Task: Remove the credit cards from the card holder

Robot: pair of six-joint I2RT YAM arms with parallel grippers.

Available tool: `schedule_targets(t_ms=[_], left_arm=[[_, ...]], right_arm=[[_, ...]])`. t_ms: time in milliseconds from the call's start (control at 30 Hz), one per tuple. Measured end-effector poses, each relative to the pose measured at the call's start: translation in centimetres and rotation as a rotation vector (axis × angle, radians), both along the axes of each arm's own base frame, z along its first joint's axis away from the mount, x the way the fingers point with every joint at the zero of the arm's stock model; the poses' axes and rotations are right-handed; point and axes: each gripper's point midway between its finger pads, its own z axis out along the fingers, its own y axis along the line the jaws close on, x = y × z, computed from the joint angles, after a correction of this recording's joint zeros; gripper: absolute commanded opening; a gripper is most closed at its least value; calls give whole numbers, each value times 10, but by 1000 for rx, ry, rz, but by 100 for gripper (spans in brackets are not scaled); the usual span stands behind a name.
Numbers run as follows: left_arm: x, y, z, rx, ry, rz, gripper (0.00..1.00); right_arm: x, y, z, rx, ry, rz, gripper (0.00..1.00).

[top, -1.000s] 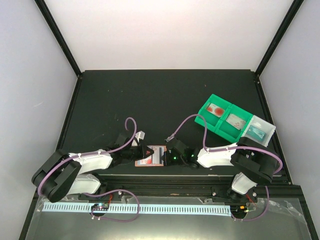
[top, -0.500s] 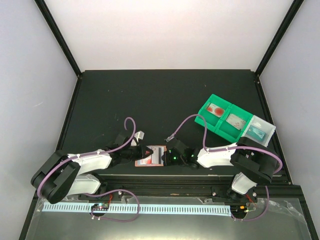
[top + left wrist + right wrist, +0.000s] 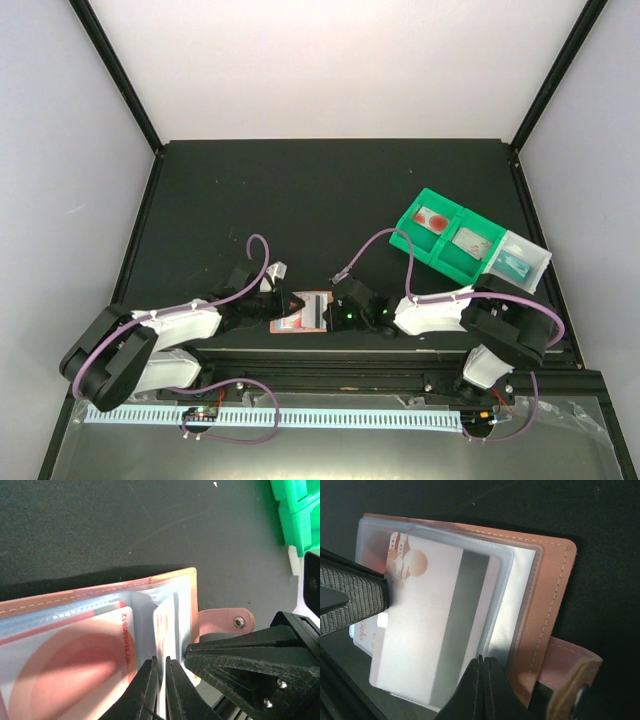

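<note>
The card holder [image 3: 303,311] lies open near the table's front edge, terracotta rim up and clear sleeves showing [image 3: 547,595]. A card with a red circle [image 3: 65,670] fills its left panel. My left gripper [image 3: 160,666] is shut on the edge of a pale credit card [image 3: 167,625] at the middle fold. That same card, white with a grey stripe [image 3: 430,620], shows in the right wrist view. My right gripper [image 3: 481,659] is shut, its tips pressing on the sleeve of the right panel. The brown tab [image 3: 225,622] sticks out past it.
Two green bins [image 3: 445,235] and a clear bin [image 3: 520,260] stand at the right, each with something flat inside. A green bin corner [image 3: 297,510] shows in the left wrist view. The black front rail [image 3: 340,365] runs just in front of the holder.
The right gripper has not visibly moved. The left gripper and the holder have barely moved.
</note>
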Motion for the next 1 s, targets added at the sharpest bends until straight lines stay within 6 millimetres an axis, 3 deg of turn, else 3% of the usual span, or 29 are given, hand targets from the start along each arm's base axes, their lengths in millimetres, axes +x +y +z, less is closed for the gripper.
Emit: schedule_targets(t_ms=[67, 1000], left_arm=[[-1, 1, 0, 3, 3, 0, 2], [-5, 12, 2, 15, 16, 14, 2]], right_arm=[[0, 0, 0, 1, -1, 0, 1], [0, 0, 0, 1, -1, 0, 1]])
